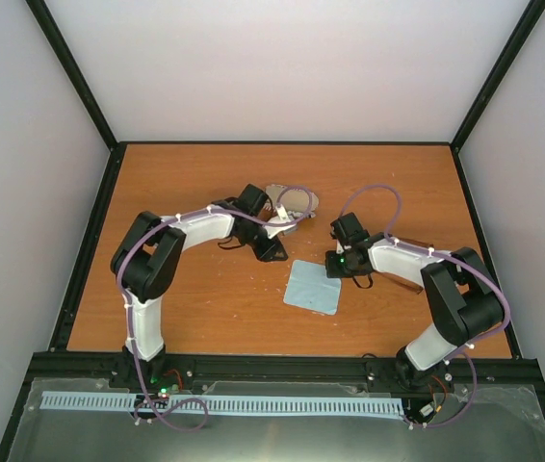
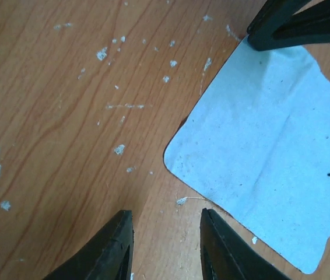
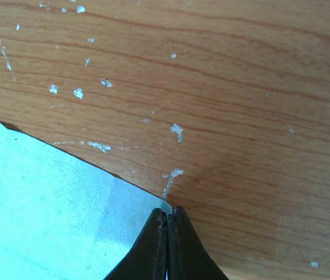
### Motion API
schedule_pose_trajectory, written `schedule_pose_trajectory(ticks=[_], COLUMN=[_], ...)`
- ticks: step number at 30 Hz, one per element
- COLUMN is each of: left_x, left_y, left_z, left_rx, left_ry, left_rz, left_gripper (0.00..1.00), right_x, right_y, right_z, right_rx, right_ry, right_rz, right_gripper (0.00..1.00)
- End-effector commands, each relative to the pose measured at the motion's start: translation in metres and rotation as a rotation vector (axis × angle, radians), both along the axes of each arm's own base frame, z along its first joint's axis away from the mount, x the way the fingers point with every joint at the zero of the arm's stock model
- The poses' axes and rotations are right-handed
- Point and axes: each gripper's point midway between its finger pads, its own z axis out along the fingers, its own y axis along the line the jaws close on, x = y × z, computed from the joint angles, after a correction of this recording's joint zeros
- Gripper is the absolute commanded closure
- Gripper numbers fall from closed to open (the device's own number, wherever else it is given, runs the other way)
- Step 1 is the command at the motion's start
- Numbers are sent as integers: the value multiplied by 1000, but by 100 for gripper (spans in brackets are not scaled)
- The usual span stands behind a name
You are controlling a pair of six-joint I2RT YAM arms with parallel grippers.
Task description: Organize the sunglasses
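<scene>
A: Right pincer (image 3: 167, 217)?
B: Closed tight on one corner of the light blue cloth (image 3: 48, 210). The cloth lies flat on the tabletop (image 3: 241, 116).
A: Left pincer (image 2: 166, 233)?
B: Jaws apart with nothing between them, over bare wood just beside the cloth's edge.
A: Sunglasses?
B: Top view only. The thin dark brown sunglasses (image 1: 402, 281) seem to lie under the right forearm, right of the cloth, partly hidden. Can't tell folded or not.
A: Case?
B: The oval case (image 1: 290, 202) is behind the cloth, by the left wrist.

On wooden table (image 1: 220, 313), light blue cloth (image 1: 313, 286), oval case (image 1: 292, 202) farther back
</scene>
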Motion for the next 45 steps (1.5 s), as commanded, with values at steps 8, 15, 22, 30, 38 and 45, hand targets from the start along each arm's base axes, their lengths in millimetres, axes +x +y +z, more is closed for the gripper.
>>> schedule_pose_trajectory(ticks=[8,15,22,30,38,45], left_x=[-1,-8,-15,-20,-20,-25], left_y=[-17,-24,-35,-35,-29,-29], left_z=[-28,-32,-32,-45,-59,-58], left_rx=[59,65,60,102,141,133], left_ry=[-72,-68,-65,-86,-89,-68], left_rz=[-46,-76,-96,-108,-101,-99], left_gripper=[65,65,66,71,91,99], right_x=[-21,-23,-25,-26,-26,-23], right_y=[-7,-6,-6,-6,-4,-1], right_z=[-15,-18,-21,-19,-19,-16], right_rx=[-27,-17,-6,-1,7,25], right_ry=[85,89,89,83,82,63], right_rz=[-12,-17,-18,-21,-16,-11], right_gripper=[97,97,97,97,97,97])
